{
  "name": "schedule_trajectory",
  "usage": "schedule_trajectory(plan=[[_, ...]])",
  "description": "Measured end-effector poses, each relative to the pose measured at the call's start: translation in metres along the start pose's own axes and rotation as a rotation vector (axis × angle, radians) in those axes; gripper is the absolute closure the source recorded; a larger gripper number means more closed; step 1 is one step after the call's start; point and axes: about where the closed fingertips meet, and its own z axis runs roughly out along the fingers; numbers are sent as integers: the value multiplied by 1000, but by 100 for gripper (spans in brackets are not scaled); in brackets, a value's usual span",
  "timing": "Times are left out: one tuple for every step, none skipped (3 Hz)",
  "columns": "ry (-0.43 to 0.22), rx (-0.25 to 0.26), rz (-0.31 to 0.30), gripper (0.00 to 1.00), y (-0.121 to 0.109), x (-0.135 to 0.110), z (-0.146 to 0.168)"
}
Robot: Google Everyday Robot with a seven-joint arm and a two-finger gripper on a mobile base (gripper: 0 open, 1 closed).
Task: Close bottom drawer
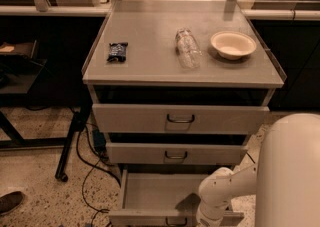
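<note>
The bottom drawer (150,191) of the grey metal cabinet stands pulled out, its inside bare. Its front panel (140,217) and small dark handle (176,221) sit at the picture's lower edge. My white arm (220,196) comes in from the lower right and bends down over the drawer's right front corner. The gripper itself lies below the picture's bottom edge, near the drawer front, and does not show.
The two upper drawers (180,119) (175,154) stick out slightly. A dark snack packet (117,51), a lying clear bottle (187,47) and a white bowl (233,44) are on the cabinet top. Cables (87,171) and a dark stand leg (70,141) lie to the left; a shoe (10,202) shows at lower left.
</note>
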Motion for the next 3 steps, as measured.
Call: schedule_trajectory(plan=[[1,-5,-3,100,1,0,2],[2,-26,27,100,-10,-2,25],[-13,-27,90,100,-39,1,45]])
